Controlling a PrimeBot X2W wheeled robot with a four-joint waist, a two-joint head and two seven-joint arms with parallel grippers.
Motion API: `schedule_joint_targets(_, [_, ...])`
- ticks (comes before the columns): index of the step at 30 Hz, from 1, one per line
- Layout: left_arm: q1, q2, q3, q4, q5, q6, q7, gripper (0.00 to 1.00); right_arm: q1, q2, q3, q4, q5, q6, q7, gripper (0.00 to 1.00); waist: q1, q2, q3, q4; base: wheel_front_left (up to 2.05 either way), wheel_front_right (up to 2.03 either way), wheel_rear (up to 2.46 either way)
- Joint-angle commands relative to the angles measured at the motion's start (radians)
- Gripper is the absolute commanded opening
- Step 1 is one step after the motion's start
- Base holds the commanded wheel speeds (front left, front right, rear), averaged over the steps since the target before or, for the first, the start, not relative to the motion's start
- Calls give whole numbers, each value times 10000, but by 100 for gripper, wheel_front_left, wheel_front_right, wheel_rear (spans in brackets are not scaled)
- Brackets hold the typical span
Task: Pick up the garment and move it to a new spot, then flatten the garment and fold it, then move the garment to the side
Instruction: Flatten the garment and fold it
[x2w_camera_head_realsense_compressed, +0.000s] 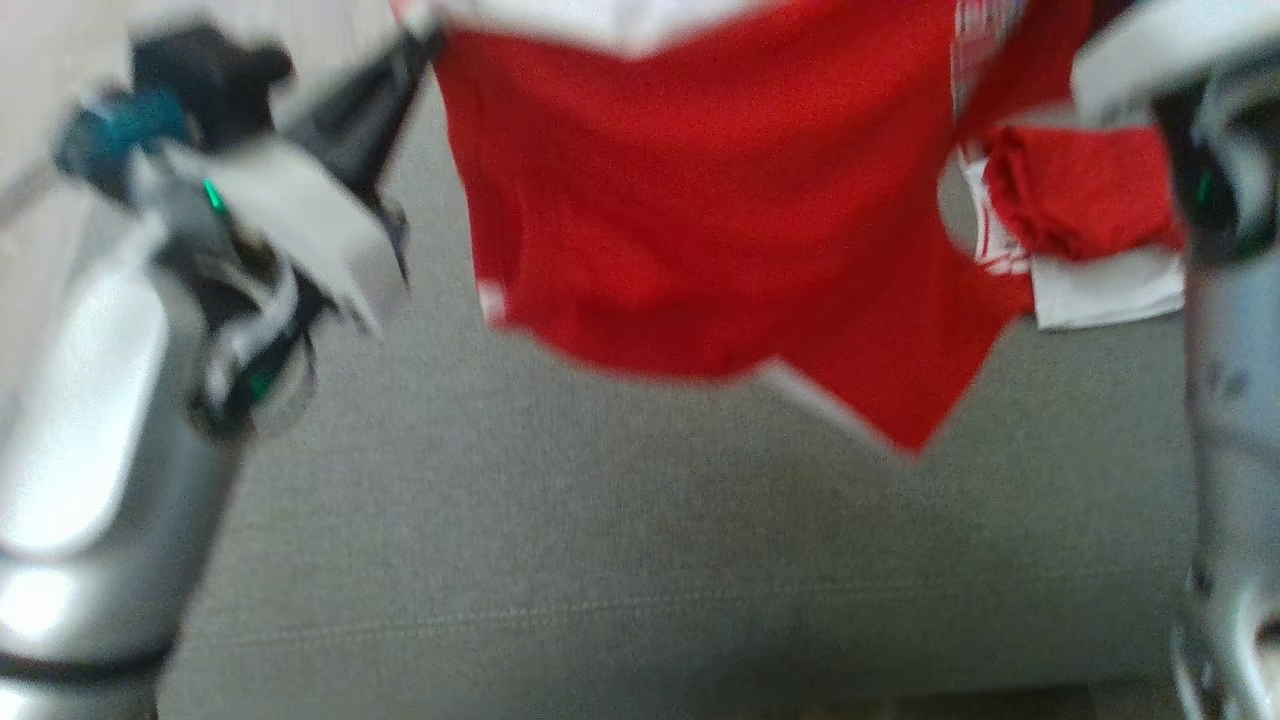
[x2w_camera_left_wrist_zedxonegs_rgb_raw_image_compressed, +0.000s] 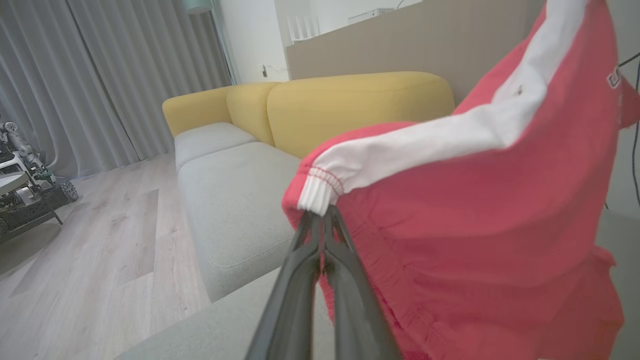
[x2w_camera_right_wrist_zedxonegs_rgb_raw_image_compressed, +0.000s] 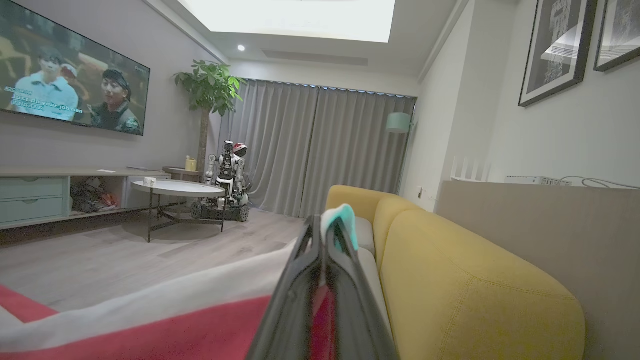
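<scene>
The garment (x2w_camera_head_realsense_compressed: 720, 200) is a red long-sleeved top with white stripes along its sleeves. It hangs in the air above the grey sofa seat (x2w_camera_head_realsense_compressed: 600, 550), stretched between my two arms. My left gripper (x2w_camera_left_wrist_zedxonegs_rgb_raw_image_compressed: 320, 215) is shut on the ribbed cuff of a sleeve, and its dark fingers (x2w_camera_head_realsense_compressed: 400, 70) reach the garment's upper left corner in the head view. My right gripper (x2w_camera_right_wrist_zedxonegs_rgb_raw_image_compressed: 327, 225) is shut on the garment's other end, with red and white cloth (x2w_camera_right_wrist_zedxonegs_rgb_raw_image_compressed: 175, 325) trailing off to the left of its fingers. The head view is blurred.
The sofa has grey seat cushions (x2w_camera_left_wrist_zedxonegs_rgb_raw_image_compressed: 235, 200) and a yellow backrest (x2w_camera_right_wrist_zedxonegs_rgb_raw_image_compressed: 465, 280). Wooden floor (x2w_camera_left_wrist_zedxonegs_rgb_raw_image_compressed: 100, 260) lies beside it. A round coffee table (x2w_camera_right_wrist_zedxonegs_rgb_raw_image_compressed: 175, 189), another wheeled robot (x2w_camera_right_wrist_zedxonegs_rgb_raw_image_compressed: 227, 180), a TV (x2w_camera_right_wrist_zedxonegs_rgb_raw_image_compressed: 70, 90) and grey curtains (x2w_camera_right_wrist_zedxonegs_rgb_raw_image_compressed: 325, 150) stand across the room.
</scene>
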Motion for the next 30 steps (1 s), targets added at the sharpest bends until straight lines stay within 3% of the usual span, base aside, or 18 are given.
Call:
schedule_joint_targets(1, [-1391, 482, 424, 171, -36, -94, 124, 0, -1314, 77, 257, 216, 210, -2, 155, 0, 0, -1, 988, -101, 0, 0, 0])
schedule_joint_targets(3, [-2896, 470, 311, 1168, 50, -225, 85, 0, -2925, -62, 454, 1293, 303, -2, 37, 0, 0, -1, 2041, -118, 0, 0, 0])
schedule_joint_targets(8, [-5496, 323, 187, 3199, 643, -303, -859, 0, -5674, -28, 532, 3463, 79, -2, -1158, 0, 0, -1, 3345, -109, 0, 0, 0])
schedule_joint_targets(14, [-7605, -95, 250, 5579, 1373, 76, -2749, 0, -7673, 524, -91, 5699, -347, -2, -3308, 0, 0, -1, 4264, 47, 0, 0, 0])
schedule_joint_targets(22, [-7678, -576, -230, 7788, 1726, 44, -4509, 0, -6905, 980, 369, 7744, 605, -2, -4041, 0, 0, -1, 4507, 298, 0, 0, 0])
schedule_joint_targets(30, [-5857, -889, -1234, 9222, 1850, -290, -5288, 0, -4807, 905, 2224, 9315, 1861, -2, -3903, 0, 0, -1, 3967, 539, 0, 0, 0])
